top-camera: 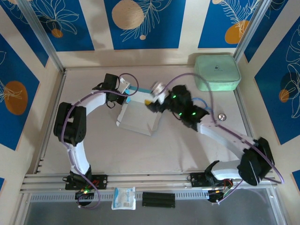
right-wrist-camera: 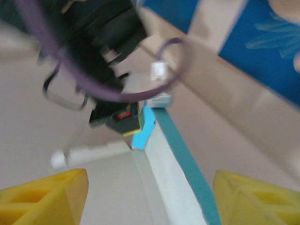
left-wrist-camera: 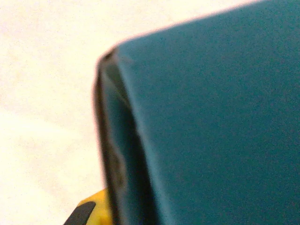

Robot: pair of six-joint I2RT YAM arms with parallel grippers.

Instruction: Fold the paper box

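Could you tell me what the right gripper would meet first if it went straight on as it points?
Probably the paper box: its raised wall runs ahead between the open fingers of the right gripper. Beyond stands the left gripper, shut on the box's blue edge; depth is unclear.

Blurred close-up of paper box [left-wrist-camera: 211, 117], edges cropped

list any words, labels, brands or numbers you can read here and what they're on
No text can be read in these pictures.
mint-green case: a small dark mark on its lid, too small to read.
white packet: faint bluish print, too small to read.
paper box: no print visible on the card.
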